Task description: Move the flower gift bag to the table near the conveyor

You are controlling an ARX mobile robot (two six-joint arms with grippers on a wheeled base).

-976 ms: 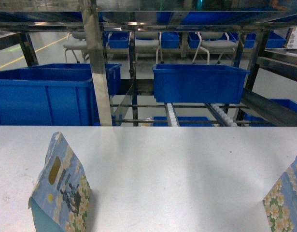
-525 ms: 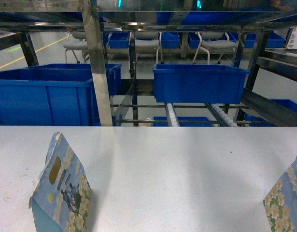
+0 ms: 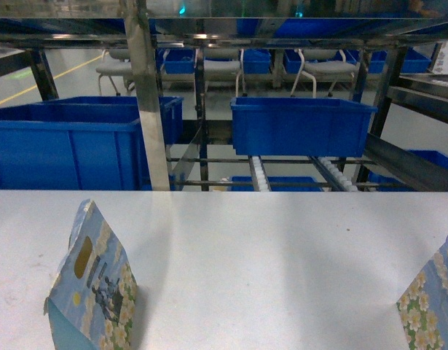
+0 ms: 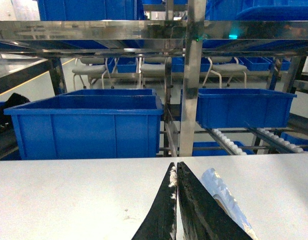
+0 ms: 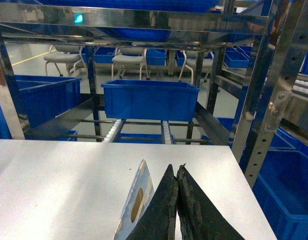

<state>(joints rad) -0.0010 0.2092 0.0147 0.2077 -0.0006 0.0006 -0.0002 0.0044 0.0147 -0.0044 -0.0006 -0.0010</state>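
Pressing its black fingers together on nothing, the left pincer (image 4: 177, 172) hovers over the matte white-grey bench (image 3: 267, 255), a flower-printed blue paper gift bag (image 4: 221, 197) just to its right. The right pincer (image 5: 177, 172) is likewise clenched and empty, with a second flowered bag (image 5: 136, 197), showing an oval handle cutout, beside it on the left. Only the head view shows both bags standing on the bench, well apart, and neither pincer. Beyond the bench's far edge stands the shiny steel-framed roller conveyor (image 3: 333, 171), carrying large blue plastic bins (image 3: 300, 124); grey chairs (image 3: 329, 69) sit behind.
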